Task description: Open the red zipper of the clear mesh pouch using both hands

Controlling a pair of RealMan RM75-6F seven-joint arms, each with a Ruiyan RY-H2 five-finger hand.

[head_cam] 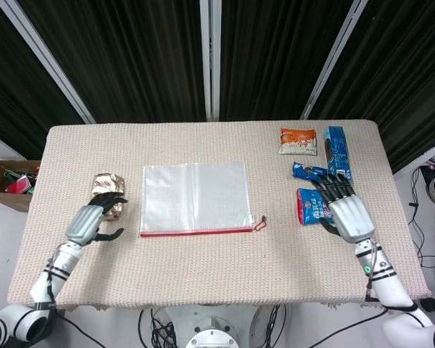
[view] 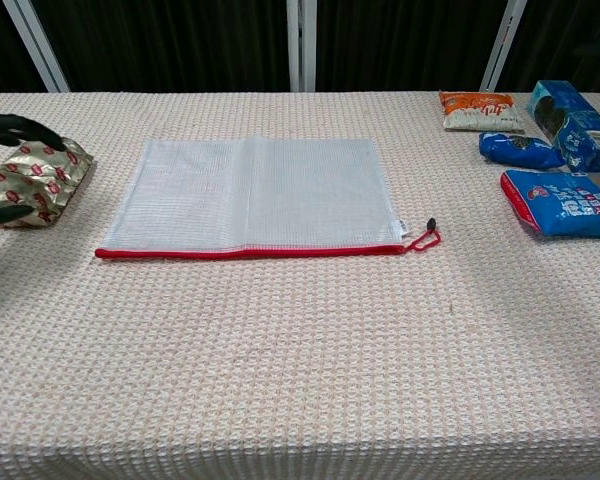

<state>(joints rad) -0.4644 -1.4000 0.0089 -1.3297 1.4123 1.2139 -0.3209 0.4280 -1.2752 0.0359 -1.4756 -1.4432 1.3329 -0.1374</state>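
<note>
The clear mesh pouch (head_cam: 196, 203) lies flat in the middle of the table, also in the chest view (view: 255, 195). Its red zipper (head_cam: 196, 232) runs along the near edge (view: 250, 252), and the red pull cord (head_cam: 259, 224) trails off the right end (view: 426, 235). My left hand (head_cam: 93, 220) hovers to the left of the pouch, fingers apart and holding nothing; only its dark fingertips (view: 10, 125) show in the chest view. My right hand (head_cam: 344, 214) is well right of the pull, fingers spread, empty, partly over a blue snack bag (head_cam: 309, 206).
A gold snack pack (head_cam: 107, 190) lies by my left hand (view: 35, 180). At the right are an orange packet (head_cam: 298, 140), a blue box (head_cam: 337, 156) and a small dark-blue pack (head_cam: 308, 172). A cardboard box (head_cam: 7, 177) stands off the table's left edge.
</note>
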